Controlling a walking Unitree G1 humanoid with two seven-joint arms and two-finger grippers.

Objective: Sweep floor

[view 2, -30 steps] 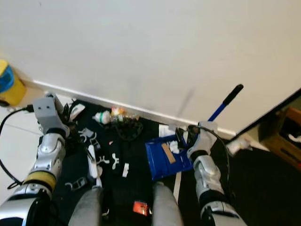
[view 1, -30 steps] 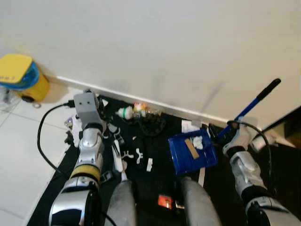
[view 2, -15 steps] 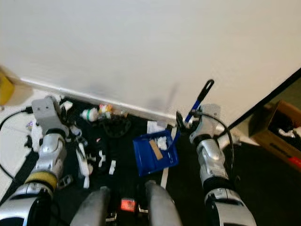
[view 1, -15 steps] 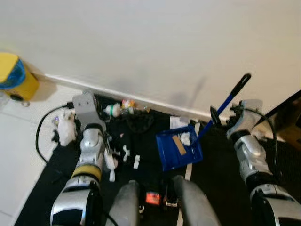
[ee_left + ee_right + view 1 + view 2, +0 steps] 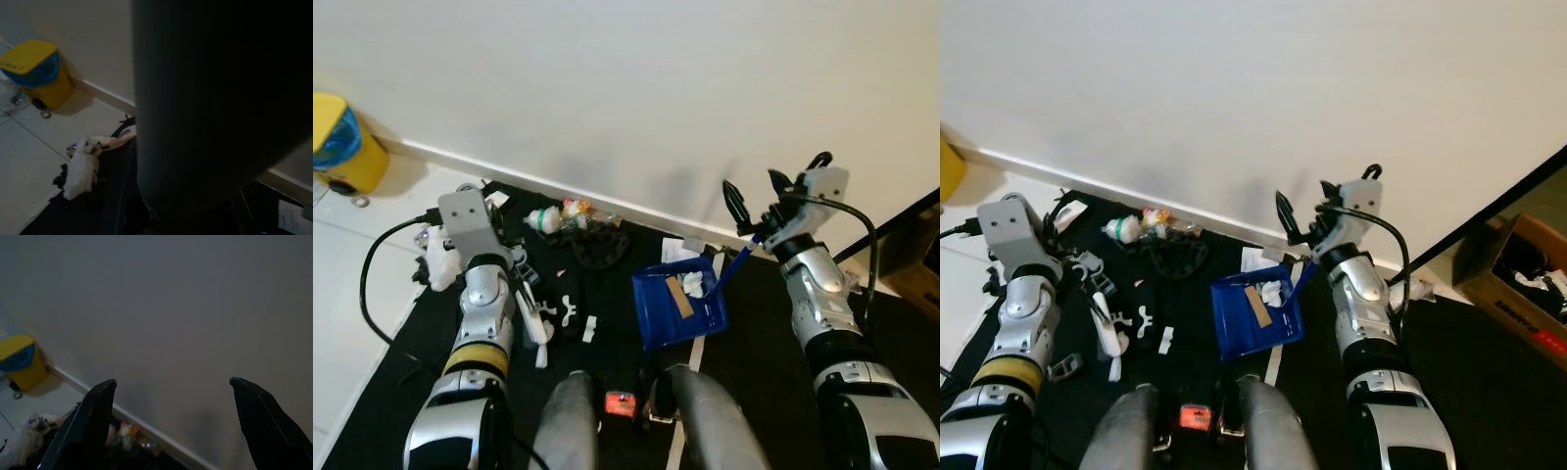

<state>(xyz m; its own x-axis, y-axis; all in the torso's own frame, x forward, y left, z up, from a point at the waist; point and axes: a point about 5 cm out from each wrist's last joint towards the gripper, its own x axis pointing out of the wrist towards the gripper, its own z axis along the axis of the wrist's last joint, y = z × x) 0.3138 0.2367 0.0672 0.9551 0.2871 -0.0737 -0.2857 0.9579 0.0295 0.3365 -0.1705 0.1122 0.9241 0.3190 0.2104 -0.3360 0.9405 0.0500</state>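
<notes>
A blue dustpan point(image 5: 677, 311) lies on the black mat point(image 5: 754, 362) with white paper scraps and a tan strip inside. Its blue handle point(image 5: 736, 266) slants up toward my right wrist, where its upper part is hidden. My right gripper point(image 5: 751, 188) is raised above the handle and open, pointing at the wall with nothing between its fingers point(image 5: 95, 416). My left gripper point(image 5: 514, 266) hangs low over the litter by a white brush-like piece point(image 5: 538, 331). Something dark blocks most of the left wrist view.
Litter lies along the skirting: a green-and-white bottle point(image 5: 543, 217), a colourful wrapper point(image 5: 574, 209), a black tangle point(image 5: 597, 252), white plastic bits point(image 5: 572, 309) and a crumpled white bag point(image 5: 440, 266). A yellow bin point(image 5: 342, 147) stands far left. A cardboard box point(image 5: 1528, 279) sits right.
My right gripper, earlier low by the dustpan handle, now has its spread fingers aimed at the wall. The whole view has shifted with the camera.
</notes>
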